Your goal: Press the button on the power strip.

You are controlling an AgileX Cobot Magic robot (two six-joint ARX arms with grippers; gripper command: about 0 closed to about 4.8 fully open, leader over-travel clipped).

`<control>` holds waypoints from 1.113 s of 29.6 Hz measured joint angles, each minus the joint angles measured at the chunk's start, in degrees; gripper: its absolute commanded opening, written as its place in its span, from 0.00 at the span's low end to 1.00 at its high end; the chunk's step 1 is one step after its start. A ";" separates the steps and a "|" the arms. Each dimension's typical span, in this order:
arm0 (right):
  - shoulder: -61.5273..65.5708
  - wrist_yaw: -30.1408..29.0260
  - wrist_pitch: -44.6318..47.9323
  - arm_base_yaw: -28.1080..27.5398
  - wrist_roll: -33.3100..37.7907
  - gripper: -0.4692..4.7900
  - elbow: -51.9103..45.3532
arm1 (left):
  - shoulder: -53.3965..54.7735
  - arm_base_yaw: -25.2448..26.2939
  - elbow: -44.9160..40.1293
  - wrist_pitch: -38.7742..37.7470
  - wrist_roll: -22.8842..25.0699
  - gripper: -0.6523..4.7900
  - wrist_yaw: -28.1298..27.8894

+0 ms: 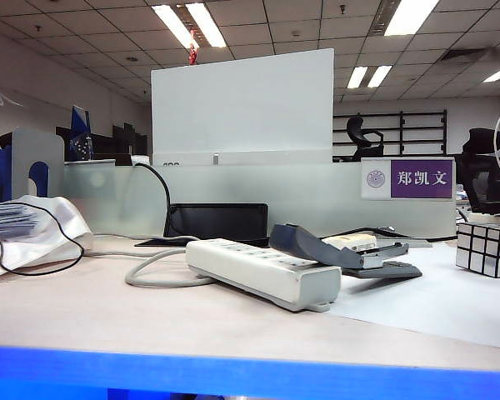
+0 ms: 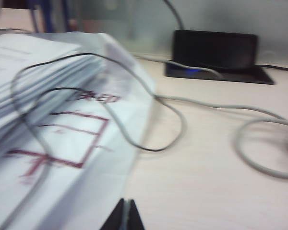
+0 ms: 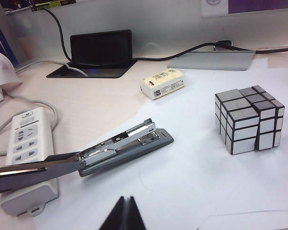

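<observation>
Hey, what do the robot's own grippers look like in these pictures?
Little shows. The left gripper and right gripper each appear only as two dark, pointed fingers meeting at the edge of their own wrist view. No cables or markings are visible, and neither arm appears in the exterior view.

The long off-white rectangular plastic power strip lies flat on the pale tabletop, angled across it, a row of sockets facing up. Its thick pale grey cable leaves the far end and curls in a loose loop on the table.
</observation>
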 measured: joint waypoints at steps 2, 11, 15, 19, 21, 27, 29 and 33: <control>0.00 -0.02 0.02 -0.02 0.00 0.10 0.00 | 0.00 2.43 0.00 0.02 -0.02 0.11 -0.15; 0.00 0.00 0.00 -0.02 0.00 0.10 0.00 | 0.00 4.52 0.00 0.00 0.02 0.11 -0.09; 0.00 0.00 0.00 -0.02 0.00 0.10 0.00 | 0.00 4.52 0.00 0.04 2.21 0.11 -0.13; 0.00 0.00 0.02 -0.02 0.00 0.10 0.00 | 0.00 4.52 0.00 1.49 2.95 0.11 0.24; 0.00 0.00 0.02 -0.02 0.00 0.10 0.00 | 0.00 4.52 0.00 3.58 2.97 0.11 1.68; 0.00 0.00 0.02 -0.02 0.00 0.10 0.00 | 0.00 4.48 0.00 6.03 2.62 0.11 3.63; 0.00 0.00 0.02 -0.02 0.00 0.10 0.00 | 0.00 4.48 0.00 6.03 2.27 0.11 3.63; 0.00 0.00 0.00 -0.02 0.00 0.10 0.00 | 0.00 4.46 0.00 6.01 1.70 0.11 3.63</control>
